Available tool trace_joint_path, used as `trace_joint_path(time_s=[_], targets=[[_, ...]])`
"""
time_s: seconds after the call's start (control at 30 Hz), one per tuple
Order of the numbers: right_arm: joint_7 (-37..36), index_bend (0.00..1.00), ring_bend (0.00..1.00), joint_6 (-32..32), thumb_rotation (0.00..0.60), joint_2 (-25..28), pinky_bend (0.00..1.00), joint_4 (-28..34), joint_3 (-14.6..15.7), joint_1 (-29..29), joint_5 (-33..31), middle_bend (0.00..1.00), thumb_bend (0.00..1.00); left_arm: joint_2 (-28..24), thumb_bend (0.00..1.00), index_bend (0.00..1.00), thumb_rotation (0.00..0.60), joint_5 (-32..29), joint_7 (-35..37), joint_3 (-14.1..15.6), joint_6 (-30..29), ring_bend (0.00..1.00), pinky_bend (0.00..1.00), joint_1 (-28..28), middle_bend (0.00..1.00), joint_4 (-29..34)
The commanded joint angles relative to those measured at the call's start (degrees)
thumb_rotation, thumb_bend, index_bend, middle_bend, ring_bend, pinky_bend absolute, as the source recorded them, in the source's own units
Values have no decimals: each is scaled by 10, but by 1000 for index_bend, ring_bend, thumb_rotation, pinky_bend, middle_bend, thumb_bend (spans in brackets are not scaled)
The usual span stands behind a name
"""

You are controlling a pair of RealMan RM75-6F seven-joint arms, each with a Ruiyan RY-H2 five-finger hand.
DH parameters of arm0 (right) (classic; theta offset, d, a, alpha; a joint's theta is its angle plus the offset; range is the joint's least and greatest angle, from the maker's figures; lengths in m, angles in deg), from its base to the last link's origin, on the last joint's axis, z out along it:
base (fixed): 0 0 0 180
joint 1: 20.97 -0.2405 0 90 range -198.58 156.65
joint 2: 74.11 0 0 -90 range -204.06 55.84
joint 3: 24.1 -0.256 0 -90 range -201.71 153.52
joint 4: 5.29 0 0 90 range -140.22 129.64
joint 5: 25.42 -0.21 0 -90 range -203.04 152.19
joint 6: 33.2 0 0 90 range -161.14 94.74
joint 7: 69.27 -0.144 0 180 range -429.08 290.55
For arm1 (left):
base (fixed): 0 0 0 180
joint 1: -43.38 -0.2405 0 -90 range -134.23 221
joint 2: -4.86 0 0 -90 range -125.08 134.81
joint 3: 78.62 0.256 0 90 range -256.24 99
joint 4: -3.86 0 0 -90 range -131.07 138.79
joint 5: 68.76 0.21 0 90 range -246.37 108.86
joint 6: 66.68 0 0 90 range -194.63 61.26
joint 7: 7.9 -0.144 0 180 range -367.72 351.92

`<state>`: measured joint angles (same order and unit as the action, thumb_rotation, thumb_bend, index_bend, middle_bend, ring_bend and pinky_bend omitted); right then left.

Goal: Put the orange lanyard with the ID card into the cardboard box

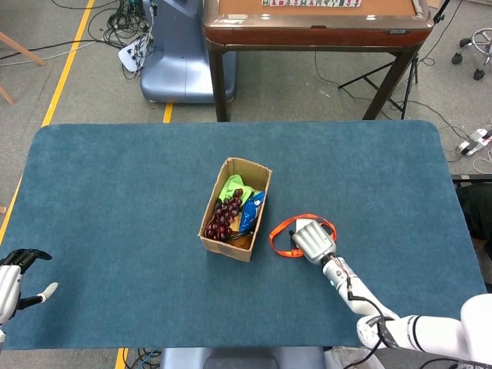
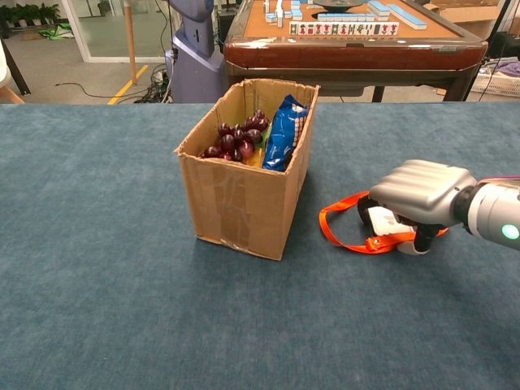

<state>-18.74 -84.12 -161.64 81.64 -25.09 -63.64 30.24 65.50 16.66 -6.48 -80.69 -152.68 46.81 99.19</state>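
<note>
The orange lanyard (image 1: 278, 232) (image 2: 340, 237) lies looped on the blue table just right of the cardboard box (image 1: 219, 242) (image 2: 240, 203). Its white ID card (image 2: 382, 221) peeks out under my right hand (image 1: 314, 241) (image 2: 422, 193), whose fingers curl down around the card and strap and grip them low over the cloth. The open-topped box stands upright near the table's middle. My left hand (image 1: 15, 278) hovers at the near left corner with its fingers apart, holding nothing; only the head view shows it.
Inside the box are dark grapes (image 1: 225, 214), a blue snack packet (image 2: 284, 134) and something green (image 1: 231, 187). A wooden mahjong table (image 1: 315, 31) and a grey-blue machine base (image 1: 181, 54) stand beyond the far edge.
</note>
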Motion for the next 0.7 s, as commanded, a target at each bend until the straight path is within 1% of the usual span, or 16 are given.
trace_joint_path(time_s=[0.03,0.27,0.37,0.5,0.7], targets=[[5,358,1000,1,600,-2,998,-1,2,-6,-11,988,422,0,161,398,600,0,1,0,0,281,423,0,385,0],[7,412,1000,-11,600,1,998,9,8,-10,-19,987,684,-1,161,398,600,0,3,0,2,281,423,0,385,0],[11,436,1000,-22,600,4,998,15,11,-10,-19,988,758,-1,161,398,600,0,3,1,3,281,423,1,385,-1],[17,467,1000,-33,600,6,999,20,15,-9,-24,988,821,0,161,398,600,0,3,1,4,281,423,1,385,-1],[15,517,1000,-41,600,6,999,17,16,-9,-31,989,841,0,161,398,600,-1,4,1,7,281,423,2,385,0]])
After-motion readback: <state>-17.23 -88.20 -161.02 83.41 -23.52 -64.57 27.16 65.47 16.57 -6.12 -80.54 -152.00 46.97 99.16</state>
